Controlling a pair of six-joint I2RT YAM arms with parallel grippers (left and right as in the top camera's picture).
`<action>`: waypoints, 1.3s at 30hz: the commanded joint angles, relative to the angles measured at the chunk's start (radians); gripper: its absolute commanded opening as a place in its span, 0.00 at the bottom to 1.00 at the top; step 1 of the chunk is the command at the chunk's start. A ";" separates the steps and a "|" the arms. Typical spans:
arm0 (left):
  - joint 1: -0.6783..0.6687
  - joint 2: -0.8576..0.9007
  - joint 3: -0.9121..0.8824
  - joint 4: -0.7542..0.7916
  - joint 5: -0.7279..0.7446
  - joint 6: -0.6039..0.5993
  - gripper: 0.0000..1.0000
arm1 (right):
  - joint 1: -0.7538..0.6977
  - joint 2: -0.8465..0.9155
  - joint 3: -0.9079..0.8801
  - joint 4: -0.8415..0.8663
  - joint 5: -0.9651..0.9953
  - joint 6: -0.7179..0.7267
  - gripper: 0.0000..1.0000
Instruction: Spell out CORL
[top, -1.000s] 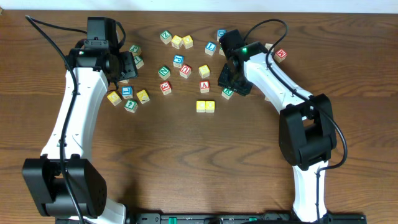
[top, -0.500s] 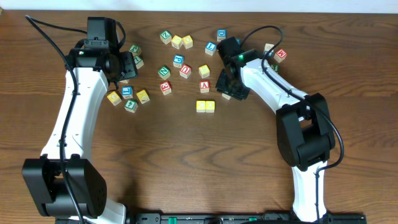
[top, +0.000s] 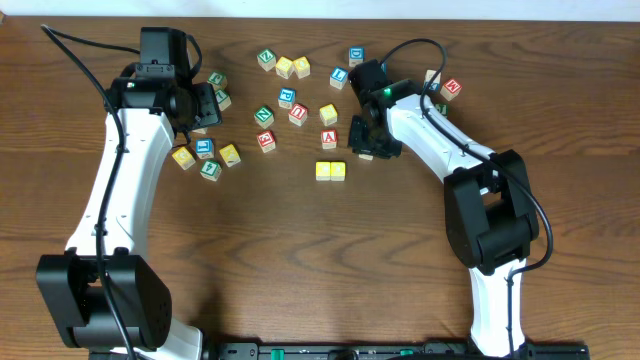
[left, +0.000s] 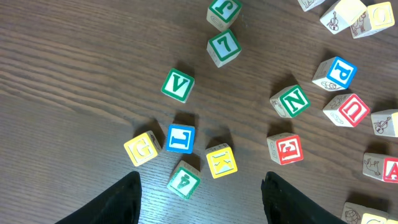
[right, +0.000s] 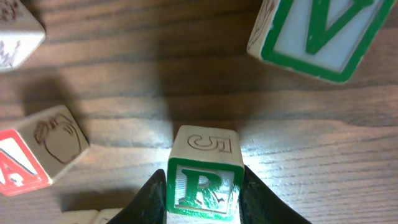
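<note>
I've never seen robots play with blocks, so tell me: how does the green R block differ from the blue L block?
The R block is green-lettered and green-framed; the L block is blue. The R block is gripped by the right gripper; the L block lies free, untouched, ahead of the open left gripper. Both are small wooden letter cubes.

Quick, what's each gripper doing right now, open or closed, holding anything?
Left gripper: open, empty.
Right gripper: closed on the R block.
</note>
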 joint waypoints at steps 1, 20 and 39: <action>0.004 0.010 -0.010 -0.002 0.002 0.002 0.61 | 0.008 0.010 -0.006 -0.016 -0.011 -0.059 0.31; 0.004 0.010 -0.010 -0.002 0.002 0.002 0.61 | 0.008 0.010 -0.006 -0.072 -0.119 -0.240 0.34; 0.004 0.010 -0.010 -0.002 0.002 0.002 0.61 | 0.029 -0.008 0.011 -0.111 -0.121 -0.277 0.46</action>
